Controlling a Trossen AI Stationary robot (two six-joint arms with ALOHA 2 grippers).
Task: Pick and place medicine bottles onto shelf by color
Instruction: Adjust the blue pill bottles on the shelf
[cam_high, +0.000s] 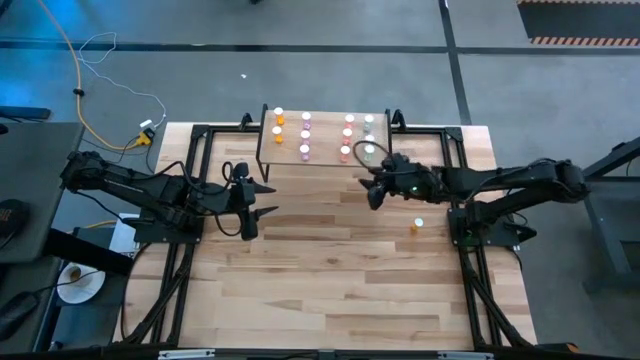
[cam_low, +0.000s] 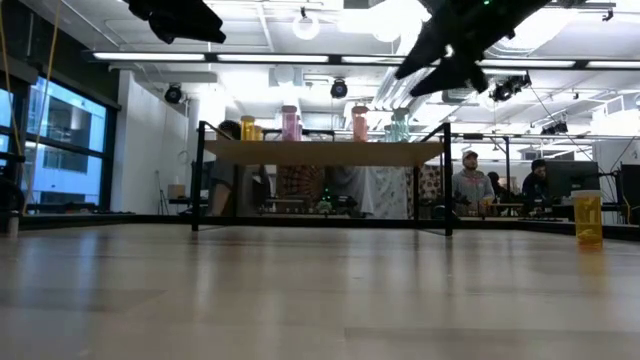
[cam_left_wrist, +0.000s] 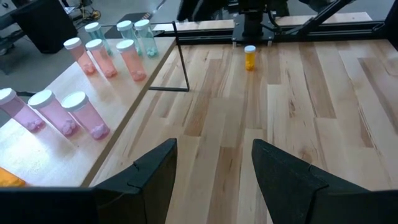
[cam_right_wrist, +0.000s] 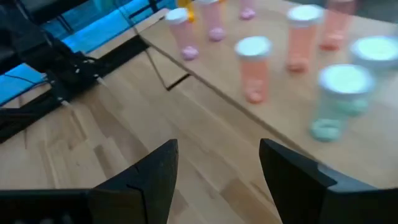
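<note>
Hovering just off the shelf's (cam_high: 325, 160) near right corner, the right gripper (cam_high: 372, 189) was partly open and held nothing, above the table (cam_high: 330, 280). Bottles stood upright on the shelf in rows by colour: orange (cam_high: 278, 124) at the left end, then pink (cam_high: 305, 135), red (cam_high: 347, 137) and teal (cam_high: 369, 125) at the right end. One orange bottle (cam_high: 418, 226) stood alone on the table, right of centre, near the right arm's base. Out over the table's left side, just off the shelf's near left corner, the left gripper (cam_high: 262, 199) was parted and empty too.
</note>
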